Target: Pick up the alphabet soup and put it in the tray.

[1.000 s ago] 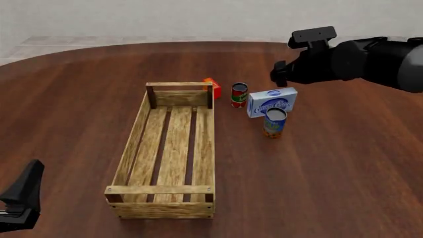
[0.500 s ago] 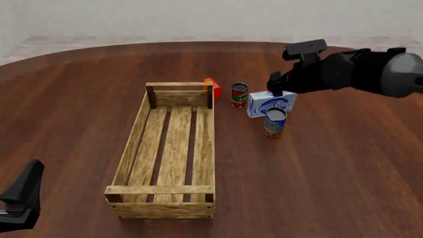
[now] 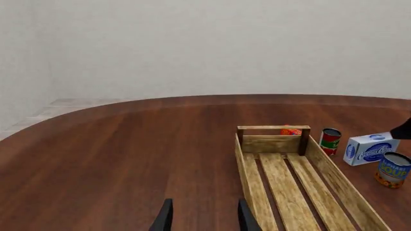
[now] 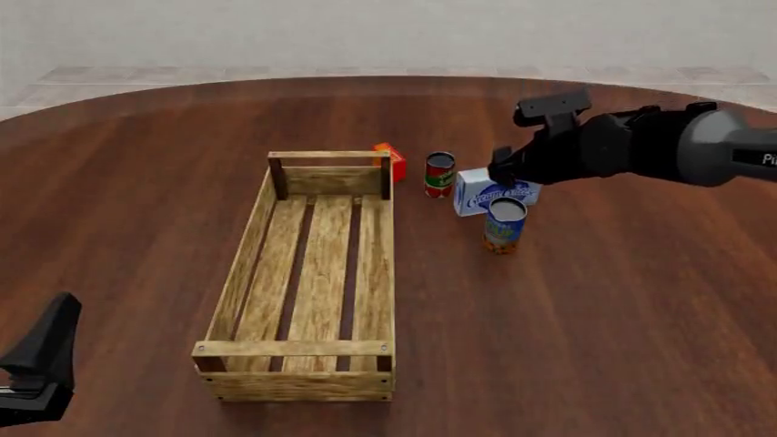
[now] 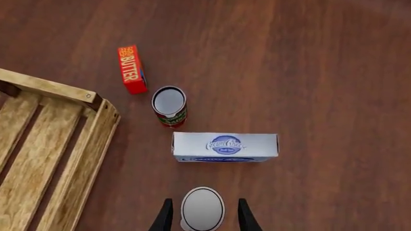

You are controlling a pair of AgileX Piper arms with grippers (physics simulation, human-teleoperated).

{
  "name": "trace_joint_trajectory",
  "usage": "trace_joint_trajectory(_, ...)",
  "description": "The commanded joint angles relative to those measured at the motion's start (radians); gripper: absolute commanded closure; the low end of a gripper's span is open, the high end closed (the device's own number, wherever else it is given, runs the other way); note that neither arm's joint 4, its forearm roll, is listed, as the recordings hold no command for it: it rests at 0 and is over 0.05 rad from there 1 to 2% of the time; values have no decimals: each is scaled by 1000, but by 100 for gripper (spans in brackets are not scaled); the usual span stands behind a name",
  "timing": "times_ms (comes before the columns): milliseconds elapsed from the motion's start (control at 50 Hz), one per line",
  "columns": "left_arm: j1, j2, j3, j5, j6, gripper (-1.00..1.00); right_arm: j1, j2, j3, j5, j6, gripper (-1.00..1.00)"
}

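Note:
The alphabet soup [image 4: 504, 226] is a small can with a blue and orange label, standing upright on the table right of the tray [image 4: 249, 238]. In the right wrist view its pale top [image 5: 202, 208] shows between the two spread fingers [image 5: 165, 217]. My right gripper [image 4: 501, 177] hangs open above the can, not touching it. The tray, a long light-wood slatted crate [image 3: 273, 128], holds nothing. Far from both, my left gripper [image 4: 43, 364] rests at the near left corner, open [image 3: 204, 221] with nothing between its fingers.
A blue-white cream cheese box [image 4: 498, 192] lies just behind the soup can, directly under the right arm. A red-and-green can [image 4: 439, 174] stands left of the box. An orange butter box [image 4: 391, 160] sits at the tray's far right corner.
The right arm has come down and toward the left, bringing its gripper over the soup can. The can, the tray and the left arm have not moved.

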Motion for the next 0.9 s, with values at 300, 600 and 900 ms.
trace_joint_trajectory(300,0,0,0,0,0,-100,10,40,-6,-10,5,-100)
trace_joint_trajectory(600,0,0,0,0,0,-100,9,52,-4,-18,11,-100)
trace_joint_trajectory(900,0,0,0,0,0,-100,12,78,-3,-29,13,-100)
